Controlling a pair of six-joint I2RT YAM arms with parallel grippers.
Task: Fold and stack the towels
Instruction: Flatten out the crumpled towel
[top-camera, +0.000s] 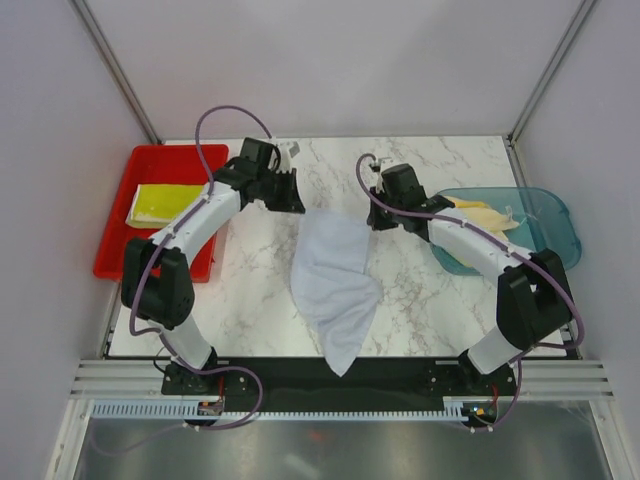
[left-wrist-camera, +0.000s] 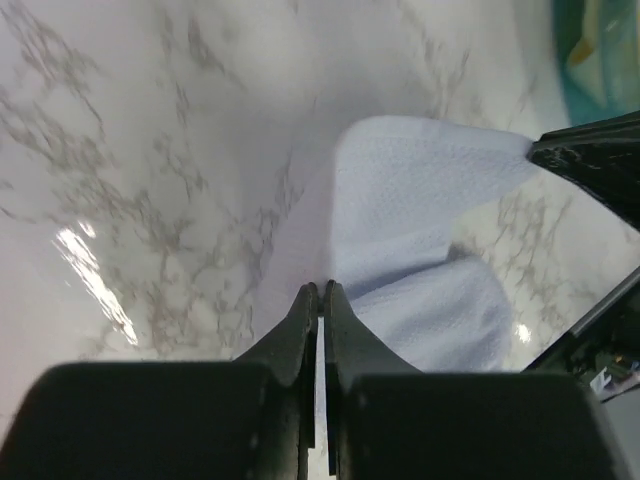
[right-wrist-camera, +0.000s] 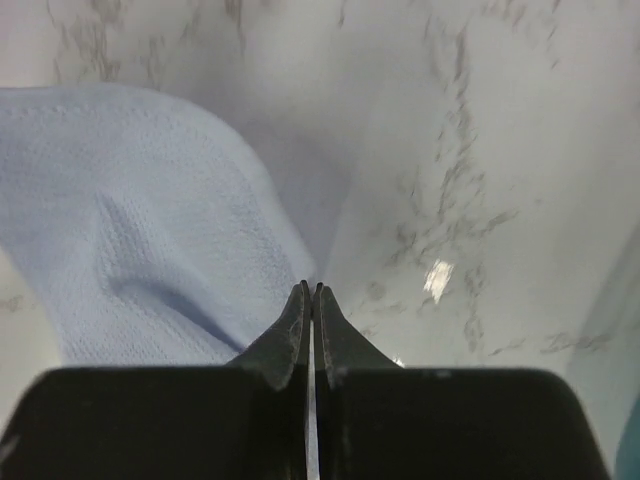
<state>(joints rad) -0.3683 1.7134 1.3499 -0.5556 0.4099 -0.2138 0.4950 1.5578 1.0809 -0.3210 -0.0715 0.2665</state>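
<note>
White-grey towel (top-camera: 335, 285): unfolded, counter (top-camera: 430, 300) centre, far corners pinched by closed left gripper (left-wrist-camera: 321, 292) and right gripper (right-wrist-camera: 311, 290). Yellow towel (top-camera: 165, 203): folded, red tray (top-camera: 115, 255), nine o'clock. Cream towels (top-camera: 485, 215): teal bin (top-camera: 560, 215), three o'clock, apparently awaiting folding.

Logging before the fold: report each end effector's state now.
Left end effector: closed on a corner of the pale towel.
Right end effector: closed on another corner of it.

A red rectangular plastic tray (top-camera: 112, 240) sits left on the white marble-patterned table (top-camera: 430, 310). A translucent teal plastic bin (top-camera: 548, 215) sits right.
</note>
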